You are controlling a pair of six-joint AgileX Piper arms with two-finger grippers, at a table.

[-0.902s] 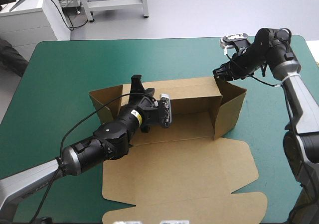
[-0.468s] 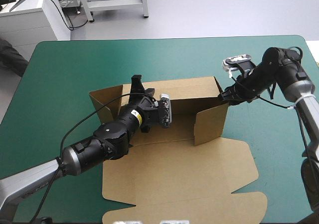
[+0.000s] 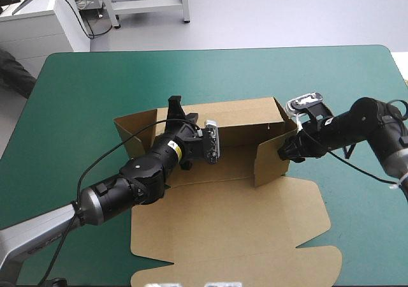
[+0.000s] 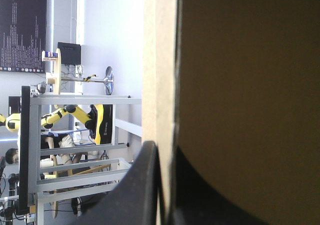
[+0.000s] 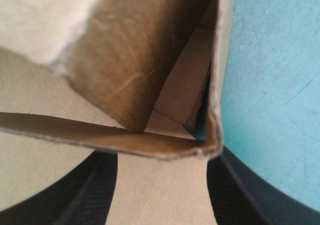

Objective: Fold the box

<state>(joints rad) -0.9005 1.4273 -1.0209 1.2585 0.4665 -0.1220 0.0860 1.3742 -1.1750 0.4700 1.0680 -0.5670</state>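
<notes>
The brown box [image 3: 242,118] lies mid-table with its long back wall raised and its lid [image 3: 229,226] flat toward the front edge. My left gripper [image 3: 173,105] is shut on the top edge of that back wall; in the left wrist view the board [image 4: 250,85] runs between my left gripper's [image 4: 167,185] black fingers. My right gripper [image 3: 285,152] is at the box's right end, against the end flap [image 3: 271,159], which stands upright and is turned inward. In the right wrist view my right gripper [image 5: 162,195] is open, with the box's corner [image 5: 210,140] just ahead of the fingers.
The box's left end flap [image 3: 131,131] stands splayed outward beside my left arm. The teal-green cover [image 3: 95,83] surrounds the box, and the table's right edge [image 3: 400,76] lies close behind my right arm.
My right gripper has come down from the far right corner toward the front, swinging the right end flap inward across the box's end. The left arm has not moved.
</notes>
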